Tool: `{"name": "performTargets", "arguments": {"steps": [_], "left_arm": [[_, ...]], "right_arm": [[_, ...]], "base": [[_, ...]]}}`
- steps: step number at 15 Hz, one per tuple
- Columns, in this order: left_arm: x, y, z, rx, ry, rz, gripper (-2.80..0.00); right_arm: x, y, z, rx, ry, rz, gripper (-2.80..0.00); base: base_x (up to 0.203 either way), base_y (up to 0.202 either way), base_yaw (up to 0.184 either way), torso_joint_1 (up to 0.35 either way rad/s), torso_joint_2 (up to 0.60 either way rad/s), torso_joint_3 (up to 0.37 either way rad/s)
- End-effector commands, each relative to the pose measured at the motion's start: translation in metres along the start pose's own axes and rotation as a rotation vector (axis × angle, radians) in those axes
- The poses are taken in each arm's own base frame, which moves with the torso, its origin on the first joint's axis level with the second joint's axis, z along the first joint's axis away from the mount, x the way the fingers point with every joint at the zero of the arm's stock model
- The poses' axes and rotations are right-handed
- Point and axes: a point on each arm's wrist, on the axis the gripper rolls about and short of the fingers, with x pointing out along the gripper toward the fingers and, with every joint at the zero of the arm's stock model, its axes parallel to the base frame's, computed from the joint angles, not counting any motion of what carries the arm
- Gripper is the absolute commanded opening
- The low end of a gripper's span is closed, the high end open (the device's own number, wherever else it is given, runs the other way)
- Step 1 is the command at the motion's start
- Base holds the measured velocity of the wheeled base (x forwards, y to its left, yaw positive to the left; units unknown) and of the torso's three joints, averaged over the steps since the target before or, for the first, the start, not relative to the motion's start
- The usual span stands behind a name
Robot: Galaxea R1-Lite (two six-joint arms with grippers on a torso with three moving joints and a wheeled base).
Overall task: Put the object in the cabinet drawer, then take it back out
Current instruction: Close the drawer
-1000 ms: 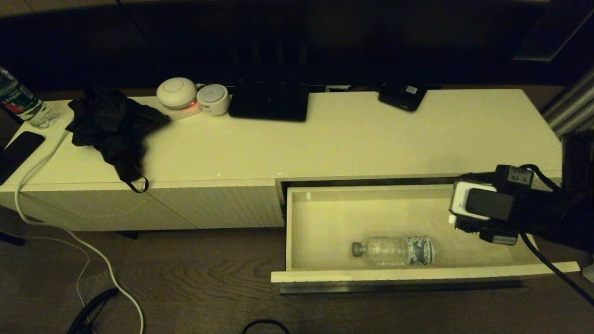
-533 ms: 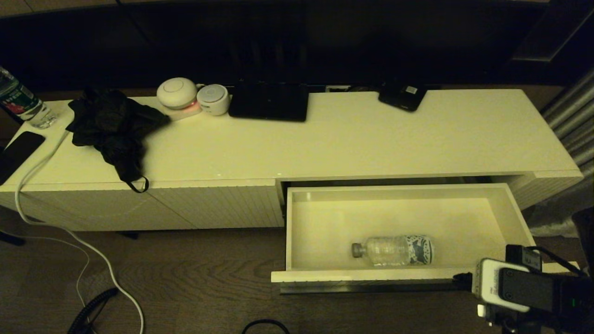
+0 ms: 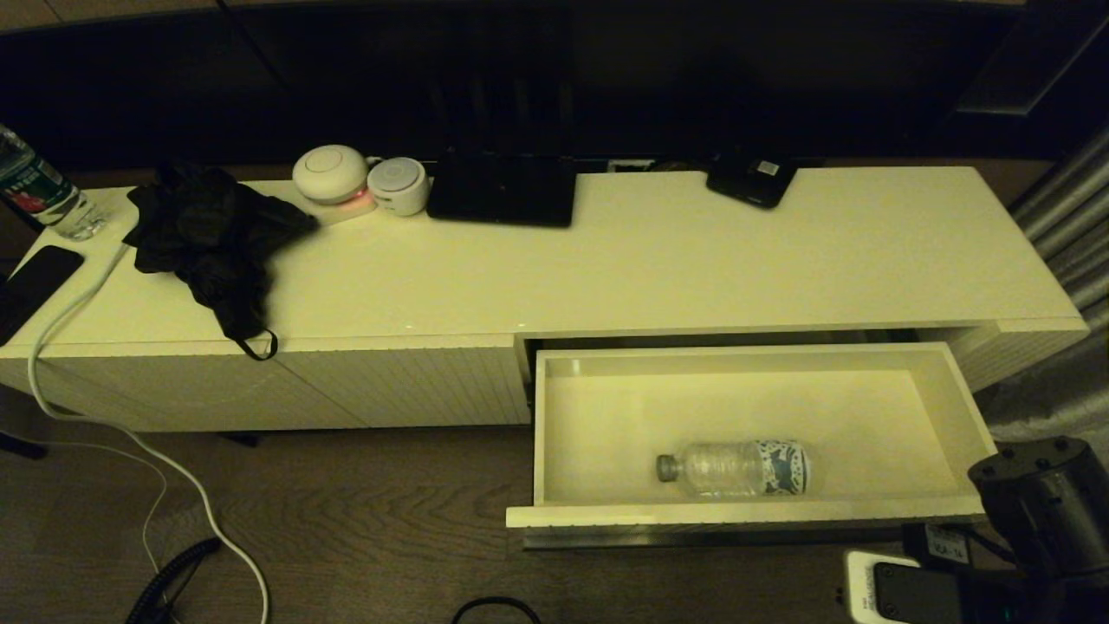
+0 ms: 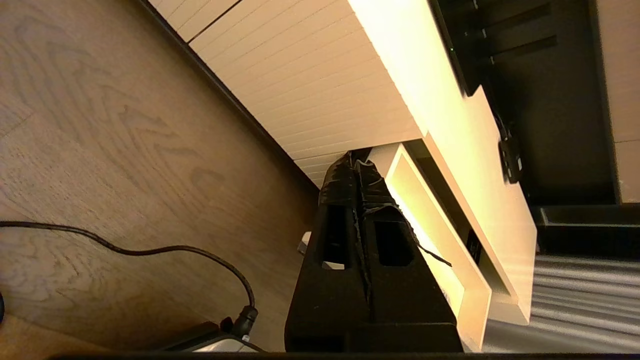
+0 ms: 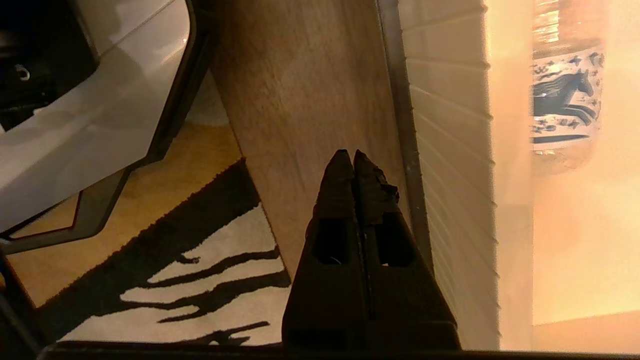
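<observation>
The long cream cabinet (image 3: 606, 260) is seen across the head view, carrying clutter along its back edge. The cabinet drawer (image 3: 745, 515) is pulled fully out on the right side, probably left open so the bottle can be reached again. The right arm is moving low at the near right corner, outside the drawer front; the right gripper (image 5: 354, 159) is shown with its fingers pressed together and nothing held, hanging over the floor just beside the dark handle bar (image 5: 397, 115). The left gripper (image 4: 355, 162) is idle off to the side, fingers likewise closed and empty. The water bottle (image 3: 735, 469) is laid on its side near the drawer's front wall, grey cap toward the left, so the put-in step looks done. A blue horse figure is printed on its label (image 5: 562, 95); no text can be read, possibly because of glare.
</observation>
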Motion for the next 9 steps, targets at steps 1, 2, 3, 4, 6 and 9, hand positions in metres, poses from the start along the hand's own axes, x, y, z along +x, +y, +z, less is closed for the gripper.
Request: {"name": "performTargets", "arguments": {"steps": [1,2,3,4,6,9], "left_arm": [[0.0,0.0,0.0,-0.006,-0.002,-0.001,-2.8],[0.0,0.0,0.0,-0.006,-0.002,-0.001,-2.8],[0.0,0.0,0.0,-0.006,-0.002,-0.001,-2.8],[0.0,0.0,0.0,-0.006,-0.001,0.0,-2.8],[0.0,0.0,0.0,-0.006,-0.002,-0.001,-2.8],[0.0,0.0,0.0,-0.006,-0.002,-0.001,-2.8]], "right_arm": [[0.017,0.001,-0.002,-0.005,0.035,0.037,-2.8],[0.022,0.001,-0.003,-0.004,0.038,0.035,-2.8],[0.027,0.001,-0.003,-0.003,0.037,0.022,-2.8],[0.032,-0.001,-0.002,-0.003,0.04,-0.009,-2.8],[0.039,-0.007,0.0,-0.003,0.076,-0.094,-2.8],[0.042,-0.014,0.003,0.001,0.097,-0.209,-2.8]], "base": [[0.0,0.0,0.0,0.0,0.0,0.0],[0.0,0.0,0.0,0.0,0.0,0.0],[0.0,0.0,0.0,0.0,0.0,0.0],[0.0,0.0,0.0,0.0,0.0,0.0],[0.0,0.0,0.0,0.0,0.0,0.0],[0.0,0.0,0.0,0.0,0.0,0.0]]}}
